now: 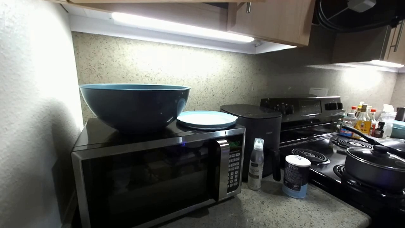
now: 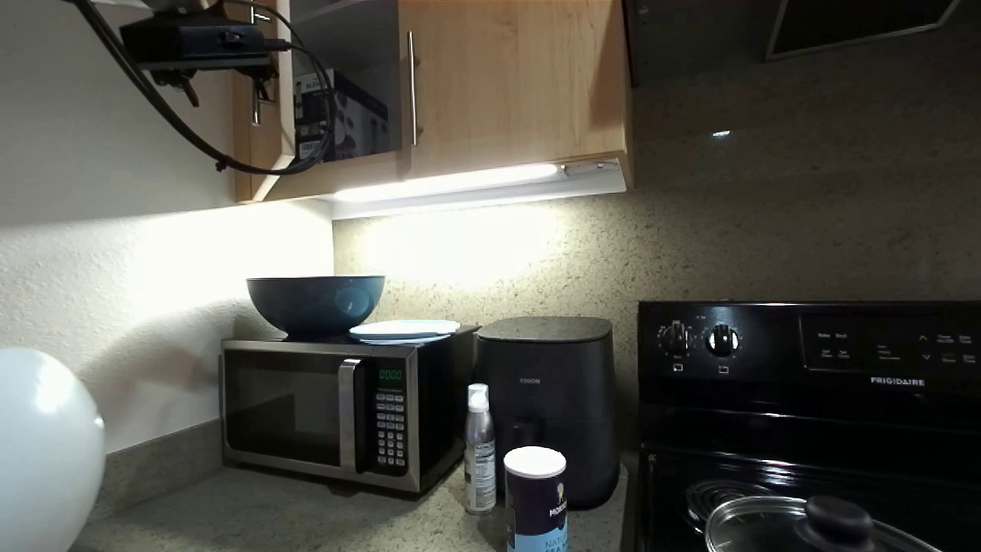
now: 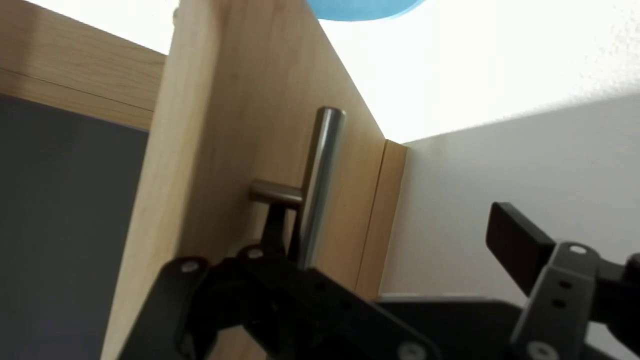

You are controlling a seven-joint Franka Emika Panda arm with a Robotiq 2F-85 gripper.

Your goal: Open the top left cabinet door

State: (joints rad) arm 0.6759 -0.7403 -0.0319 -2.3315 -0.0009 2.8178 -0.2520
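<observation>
The cabinet door (image 3: pixel 272 117) stands swung out above the left edge of the worktop (image 2: pixel 180 514), so you can see a box (image 2: pixel 359 123) inside. The claw (image 3: pixel 392 227) is spread wide, squeezing nothing. One finger (image 3: pixel 274 227) looks tucked between the door and its handle (image 3: pixel 324 160), maybe to pull like a hook. The big bowl (image 2: pixel 306 305) sits on the microwave (image 2: pixel 287 418), perhaps to save worktop room.

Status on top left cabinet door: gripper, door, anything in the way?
Gripper open, one finger between handle and cabinet door. Door standing open. Side wall may limit wider swing.
</observation>
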